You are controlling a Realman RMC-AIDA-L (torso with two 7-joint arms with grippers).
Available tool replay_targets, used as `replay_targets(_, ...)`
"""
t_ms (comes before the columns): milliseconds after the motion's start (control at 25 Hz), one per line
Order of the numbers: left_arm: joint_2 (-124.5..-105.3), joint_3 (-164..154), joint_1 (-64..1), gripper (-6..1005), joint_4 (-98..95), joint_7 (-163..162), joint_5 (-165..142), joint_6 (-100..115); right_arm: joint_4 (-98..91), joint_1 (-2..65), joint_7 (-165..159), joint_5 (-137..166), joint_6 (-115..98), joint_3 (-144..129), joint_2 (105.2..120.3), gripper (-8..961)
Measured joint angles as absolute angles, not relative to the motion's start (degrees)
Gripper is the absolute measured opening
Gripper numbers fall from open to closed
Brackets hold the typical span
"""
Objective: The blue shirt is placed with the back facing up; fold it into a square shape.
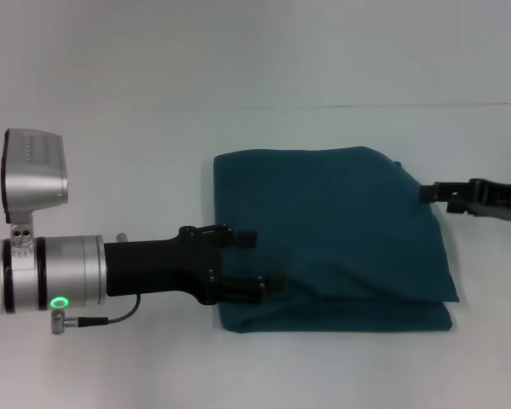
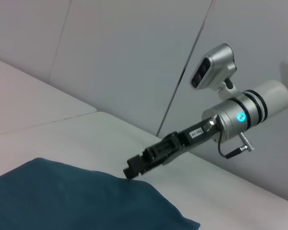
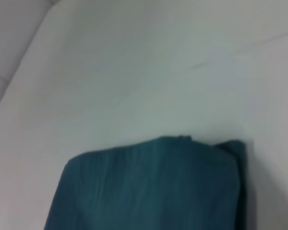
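We have the blue shirt (image 1: 332, 239) already folded into a rough square mid-table, left gripper (image 1: 260, 262) spread wide over its 9 o'clock edge, right gripper (image 1: 426, 194) hovering just above its 3 o'clock edge, jaw state unclear, so probably just release/tidying left.

The blue shirt (image 1: 332, 234) lies folded on the table (image 1: 111, 136), right of centre in the head view, with its layers stacked and a lower layer showing along the near edge. The left gripper (image 1: 264, 262) sits at the shirt's left edge, over the middle of that edge, with the arm reaching in from the left. The right gripper (image 1: 427, 194) hovers just above the shirt's far-right edge, with its arm extending from the right.
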State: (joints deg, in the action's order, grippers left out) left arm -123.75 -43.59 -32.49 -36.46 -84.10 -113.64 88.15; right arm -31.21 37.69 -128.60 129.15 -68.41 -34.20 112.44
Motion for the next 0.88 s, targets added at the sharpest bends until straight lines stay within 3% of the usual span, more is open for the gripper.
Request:
replay_targets(280,-123.46,-43.6,-32.4,937,-36.6,-83.6,-113.6,88.1,-30.3,38.4,-131.0,130.1,-67.1,-35.0,112.79,832)
replay_targets(880,-123.44,-43.6,-32.4,937,-36.6,-83.2,-113.6,86.5,-26.9,41.8,-131.2,129.6,-58.1,-34.6,114.83,833)
